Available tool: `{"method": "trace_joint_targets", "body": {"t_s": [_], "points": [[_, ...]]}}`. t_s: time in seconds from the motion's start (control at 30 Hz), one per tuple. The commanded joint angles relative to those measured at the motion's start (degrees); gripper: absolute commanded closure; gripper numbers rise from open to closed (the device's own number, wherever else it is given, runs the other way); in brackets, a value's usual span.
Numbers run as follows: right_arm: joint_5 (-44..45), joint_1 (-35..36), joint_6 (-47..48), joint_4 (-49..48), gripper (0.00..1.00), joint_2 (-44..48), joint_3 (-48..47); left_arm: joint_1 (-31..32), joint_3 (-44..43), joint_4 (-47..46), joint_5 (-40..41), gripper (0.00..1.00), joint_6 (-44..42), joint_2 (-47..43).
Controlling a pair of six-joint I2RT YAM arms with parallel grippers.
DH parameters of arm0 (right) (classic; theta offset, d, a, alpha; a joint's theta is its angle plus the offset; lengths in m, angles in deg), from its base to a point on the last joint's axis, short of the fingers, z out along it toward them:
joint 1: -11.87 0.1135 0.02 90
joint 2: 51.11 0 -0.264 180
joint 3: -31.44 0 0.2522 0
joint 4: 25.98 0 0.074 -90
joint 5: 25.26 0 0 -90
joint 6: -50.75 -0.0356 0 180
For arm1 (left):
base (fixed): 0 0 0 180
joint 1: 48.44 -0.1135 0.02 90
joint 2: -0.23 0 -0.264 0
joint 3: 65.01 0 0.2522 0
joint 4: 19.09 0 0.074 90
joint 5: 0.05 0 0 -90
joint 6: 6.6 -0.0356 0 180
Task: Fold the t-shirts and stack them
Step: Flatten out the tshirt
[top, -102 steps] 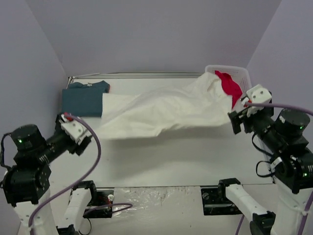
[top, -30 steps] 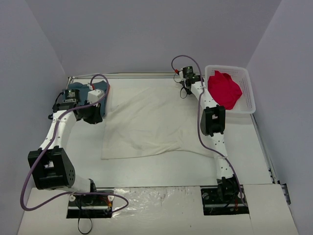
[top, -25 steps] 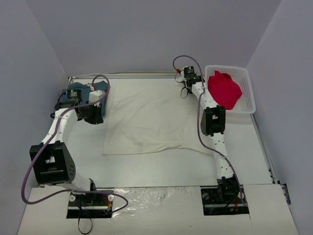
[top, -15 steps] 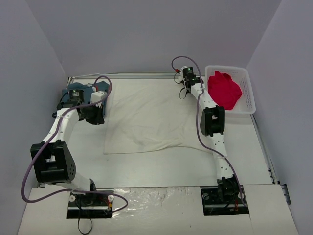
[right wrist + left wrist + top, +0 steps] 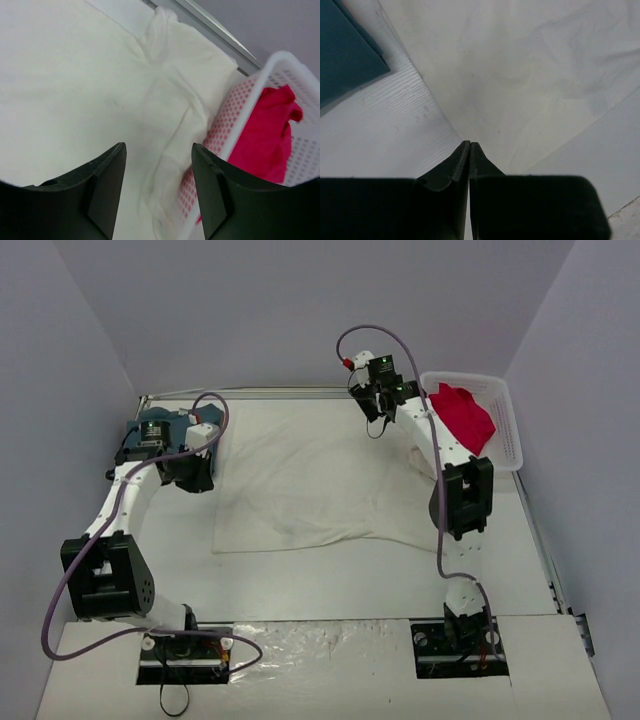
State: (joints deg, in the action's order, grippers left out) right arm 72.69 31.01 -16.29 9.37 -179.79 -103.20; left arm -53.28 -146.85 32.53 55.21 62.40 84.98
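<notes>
At the upper left of the top view the teal-blue t-shirt lies flat. Just beside it the left gripper has its jaws pressed together at the left edge of the cream-white t-shirt, which is spread mid-frame. The right gripper hangs with jaws apart over that shirt's upper right corner. The red t-shirt sits in the basket at upper right.

place: robot lab cell | evidence: bare grey walls; white table; bolted arm bases
</notes>
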Motion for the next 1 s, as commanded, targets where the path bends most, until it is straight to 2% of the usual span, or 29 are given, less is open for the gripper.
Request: {"method": "trace_joint_targets", "body": {"t_s": [0.0, 0.23, 0.47, 0.5, 0.57, 0.63, 0.73, 0.83, 0.97], "points": [[-2.49, -1.38, -2.48, 2.58, 0.49, 14.84, 8.36, 0.62, 0.13, 0.88, -2.43, 0.98, -2.11, -3.36], [-10.91, -6.29, -1.78, 12.94, 0.5, 30.23, 28.31, 4.23, -0.05, 7.57, -0.59, 0.97, -10.72, -1.25], [-14.97, -12.8, 1.2, 16.82, 0.53, 41.39, 44.57, 10.9, 5.93, 1.16, 6.69, 0.96, -10.21, -5.64], [-15.59, -12.98, 1.56, 17.09, 0.53, 42.1, 46.07, 11.25, 7.24, 0.46, 7.31, 0.9, -10.12, -6.17], [-17.08, -13.42, 2.35, 17.0, 0.55, 42.98, 50.2, 12.31, 8.56, -1.12, 7.93, 0.71, -10.29, -7.49], [-17.61, -13.6, 2.88, 15.69, 0.61, 42.2, 51.79, 12.75, 9.8, -2.17, 7.58, 0.79, -10.56, -8.19], [-18.05, -13.69, 2.53, 12.1, 0.69, 38.61, 51.28, 12.75, 10.16, -2.89, 8.02, 0.8, -9.77, -8.29], [-18.32, -13.69, 1.22, 11.29, 0.72, 31.93, 46.01, 12.84, 9.72, -1.84, 8.11, 0.85, -9.59, -7.41], [-17.88, -13.6, -0.28, 11.29, 0.75, 21.84, 38.1, 12.75, 10.15, -1.65, 8.37, 0.85, -9.77, -8.02]]}}
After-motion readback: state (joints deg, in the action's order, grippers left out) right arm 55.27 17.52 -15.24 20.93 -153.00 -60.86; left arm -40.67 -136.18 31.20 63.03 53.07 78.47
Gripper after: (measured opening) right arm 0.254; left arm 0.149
